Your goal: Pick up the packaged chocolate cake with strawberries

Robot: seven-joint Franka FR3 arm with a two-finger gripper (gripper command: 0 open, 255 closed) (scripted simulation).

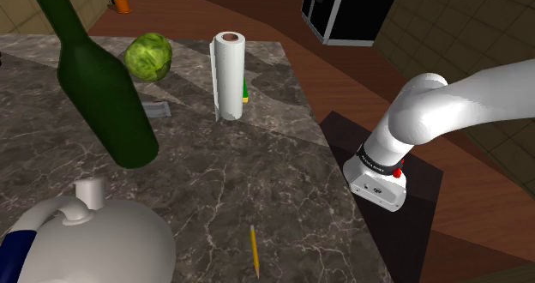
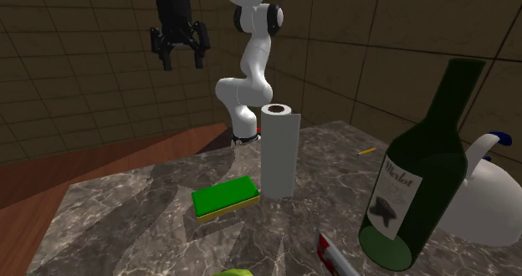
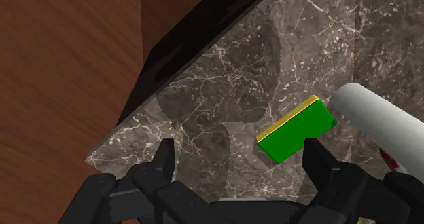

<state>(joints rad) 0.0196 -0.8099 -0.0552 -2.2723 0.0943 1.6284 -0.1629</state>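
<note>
A flat package with a red and white edge lies on the marble table, near the second exterior view's bottom edge, between the wine bottle and the cabbage. In the shoulder view it is a thin grey slab beside the bottle. A sliver of red shows behind the paper roll in the wrist view. My gripper hangs high above the table's far side, open, nothing between its fingers. Below the gripper are the table corner and a green sponge.
A green and yellow sponge lies by an upright paper towel roll. A tall green wine bottle, a white teapot, a cabbage and a pencil also stand or lie on the table. Wooden floor borders the table.
</note>
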